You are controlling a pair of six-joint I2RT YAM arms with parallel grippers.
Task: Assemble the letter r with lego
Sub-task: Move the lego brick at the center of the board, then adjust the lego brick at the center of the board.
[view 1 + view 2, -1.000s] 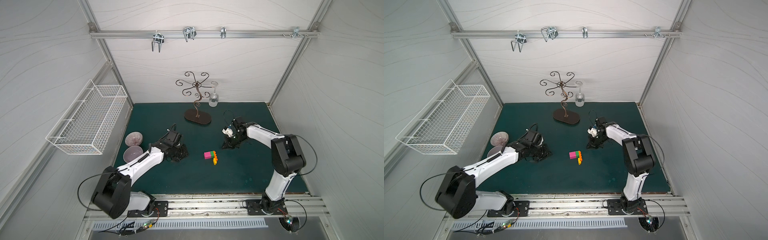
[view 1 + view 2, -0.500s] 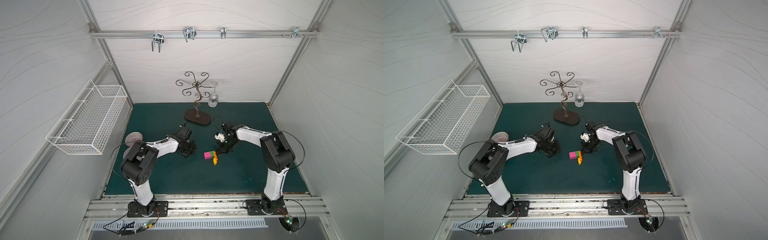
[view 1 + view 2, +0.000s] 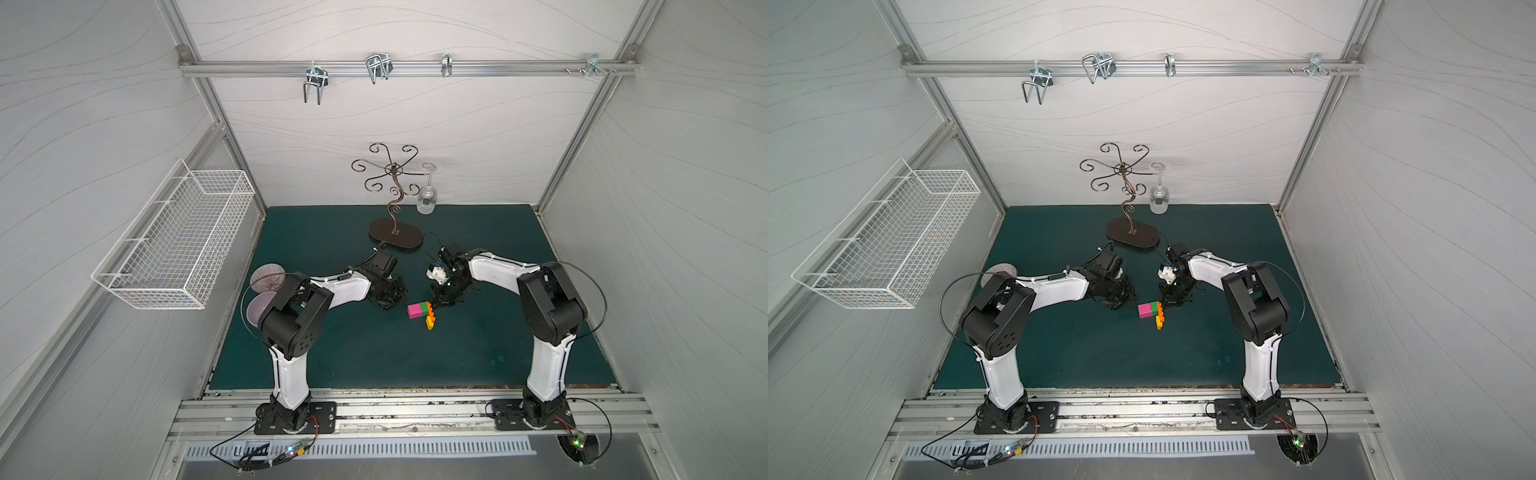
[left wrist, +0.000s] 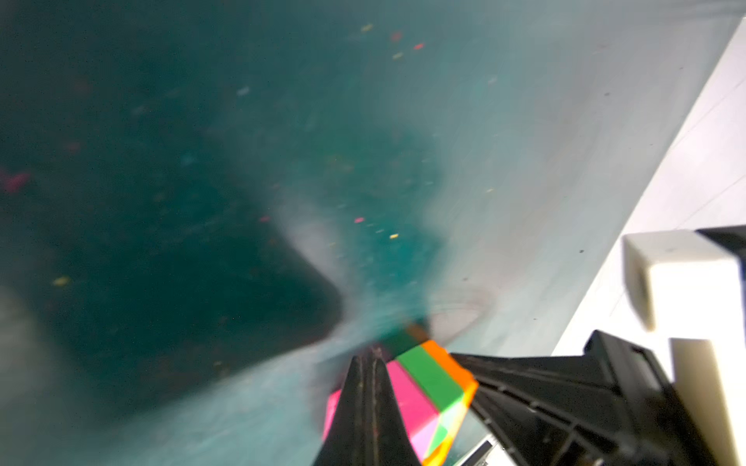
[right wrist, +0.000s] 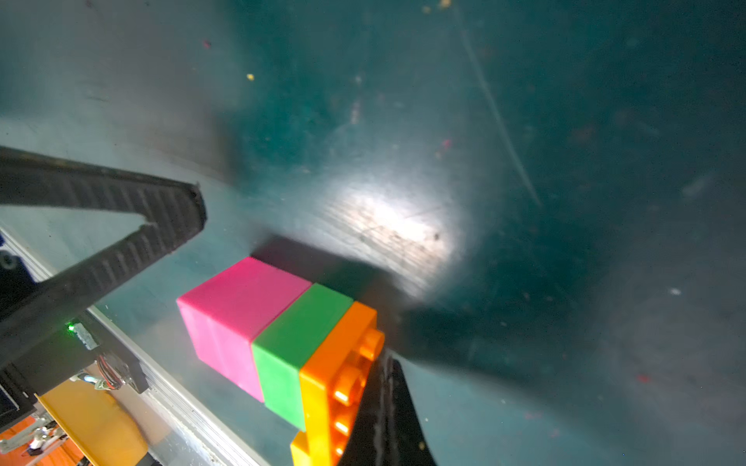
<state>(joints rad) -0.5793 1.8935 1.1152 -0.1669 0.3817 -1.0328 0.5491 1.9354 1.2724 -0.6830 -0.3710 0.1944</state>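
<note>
Right wrist view gives the closest look: the letter r point(image 5: 282, 343) lies on its side on the green mat point(image 5: 524, 121). It runs pink end point(image 5: 238, 298), then green brick point(image 5: 302, 322), then orange brick point(image 5: 343, 363) with its studs facing the lens. The lowest part runs off the frame edge, so the yellow brick cannot be picked out there. The right gripper point(image 5: 385, 387) is pressed together with no gap, its tip right at the orange studs and covering some of them; actual contact is hard to call. Across the piece the left gripper point(image 5: 193, 210) shows as well, tips meeting, near the pink end with a strip of mat between them. Over to the left wrist view, which is badly smeared: the left gripper point(image 4: 369, 363), closed tight on nothing, stands in front of the pink end and hides part of it. A black finger of the right gripper reaches in at the orange end. In both top views the letter r point(image 3: 422, 312) sits mid-mat between the two grippers, and the yellow brick point(image 3: 429, 326) juts off the orange brick toward the near edge of the mat. Fingertips there are too small and dark to read. The purple bowls point(image 3: 266, 277) by the left edge are partly hidden behind the left arm.
</note>
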